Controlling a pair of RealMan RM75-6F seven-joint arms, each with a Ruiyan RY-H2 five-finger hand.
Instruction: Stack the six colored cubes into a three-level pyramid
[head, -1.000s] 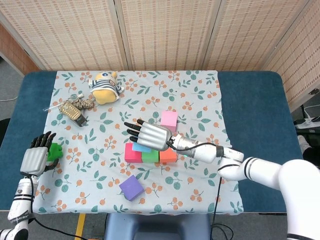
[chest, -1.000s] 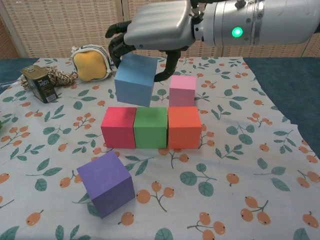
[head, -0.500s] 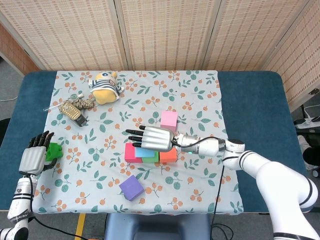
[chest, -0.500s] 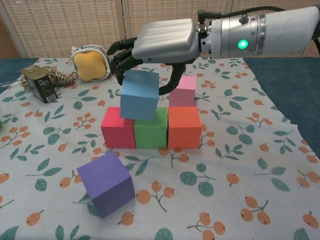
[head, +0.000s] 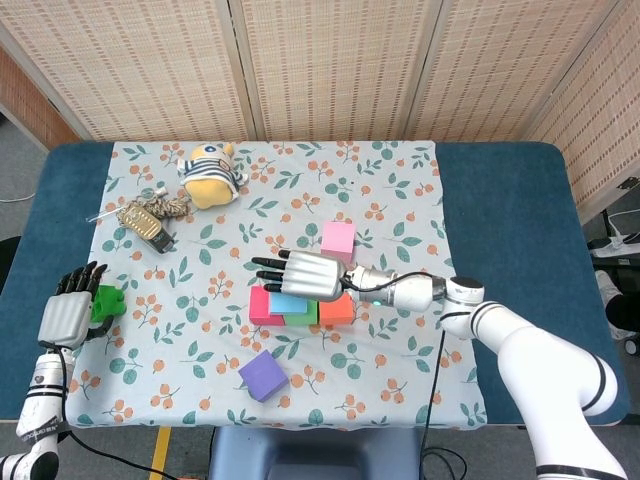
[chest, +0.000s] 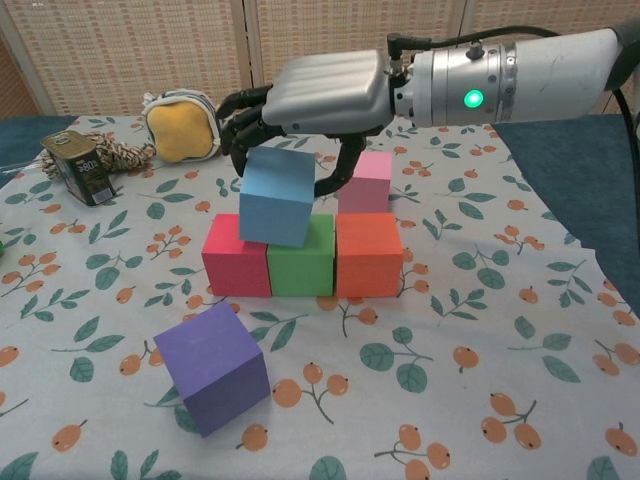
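While the blue cube (chest: 277, 197) hangs over the seam between the red cube (chest: 237, 255) and the green cube (chest: 301, 254), it sits slightly tilted, and its lower edge looks to be touching or nearly touching their tops. If it is released crooked, it may settle askew or slide off toward the near-left, and a downward push from the fingers could nudge the base row apart. That row, red, green and the orange cube (chest: 369, 254) side by side and touching, lies near the middle of the surface (chest: 480, 400), so any shove there would spoil the footing for the second level.

The right hand (chest: 320, 105) holds the blue cube from above, fingers curled down its far-left side and the thumb down its right side, a wide grasp opening around the cube. The pink cube (chest: 365, 180) stands just behind the orange one, close to the thumb, and could be bumped when the hand lets go and lifts. The purple cube (chest: 211, 368) lies well apart at the near left, turned at an angle.

At the far left edge of the head view, the left hand (head: 66, 312) rests beside a small green block (head: 106, 303); whether it grips it cannot be told.
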